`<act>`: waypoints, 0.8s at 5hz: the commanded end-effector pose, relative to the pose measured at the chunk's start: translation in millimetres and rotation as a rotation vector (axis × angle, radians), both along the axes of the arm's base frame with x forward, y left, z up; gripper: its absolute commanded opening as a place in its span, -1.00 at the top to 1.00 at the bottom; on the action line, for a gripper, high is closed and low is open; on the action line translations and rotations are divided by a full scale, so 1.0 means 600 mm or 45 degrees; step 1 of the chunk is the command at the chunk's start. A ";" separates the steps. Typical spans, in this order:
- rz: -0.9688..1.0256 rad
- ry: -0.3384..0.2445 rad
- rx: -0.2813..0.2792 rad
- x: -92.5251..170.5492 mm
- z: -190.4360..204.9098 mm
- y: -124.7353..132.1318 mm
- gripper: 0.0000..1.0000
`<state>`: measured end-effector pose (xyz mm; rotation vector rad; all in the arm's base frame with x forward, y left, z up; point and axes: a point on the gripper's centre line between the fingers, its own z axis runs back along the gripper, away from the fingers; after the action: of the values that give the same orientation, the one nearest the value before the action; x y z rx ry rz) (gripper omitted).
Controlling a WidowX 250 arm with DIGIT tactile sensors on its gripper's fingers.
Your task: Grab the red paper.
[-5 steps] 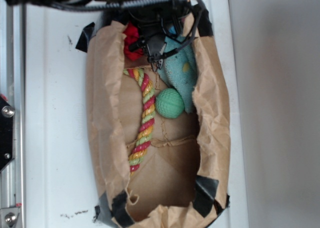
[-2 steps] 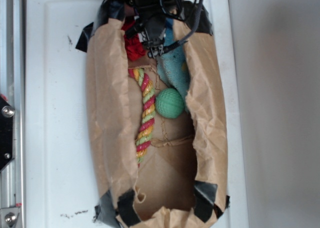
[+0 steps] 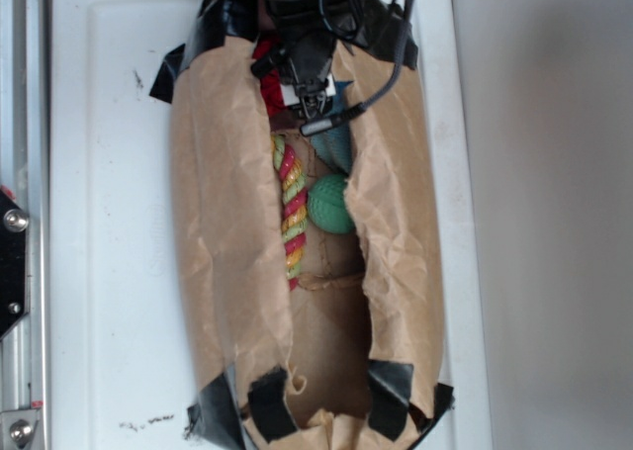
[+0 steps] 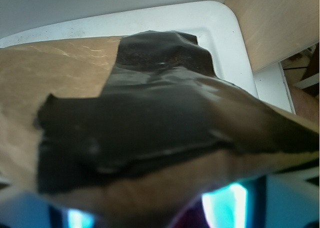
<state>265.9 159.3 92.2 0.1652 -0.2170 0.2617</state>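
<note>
The red paper (image 3: pixel 268 92) shows as a thin red strip at the top left of the brown paper bag (image 3: pixel 223 223), mostly hidden by the bag's left wall and my arm. My gripper (image 3: pixel 315 102) reaches down into the bag's top end, just right of the red paper. Its fingers are dark and crowded, so their spacing is unclear. In the wrist view the bag's edge (image 4: pixel 150 183) with black tape (image 4: pixel 150 112) fills the picture. A dark red patch (image 4: pixel 186 219) shows blurred at the bottom.
Inside the bag lie a red, yellow and green twisted rope (image 3: pixel 290 213), a green ball (image 3: pixel 328 205) and a teal cloth (image 3: pixel 336 145). Black tape (image 3: pixel 391 381) holds the bag's corners. The bag sits in a white tray (image 3: pixel 109 223) with a metal rail (image 3: pixel 15 223) on the left.
The bag's side walls have folded inward, covering more of the teal cloth, rope and red paper. The gripper pulled up toward the bag's top end, then dipped down again.
</note>
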 end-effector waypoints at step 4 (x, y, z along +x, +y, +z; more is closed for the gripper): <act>-0.053 -0.014 0.085 -0.008 0.015 0.027 -1.00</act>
<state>259.6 156.2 76.5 0.1951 -0.1761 0.1829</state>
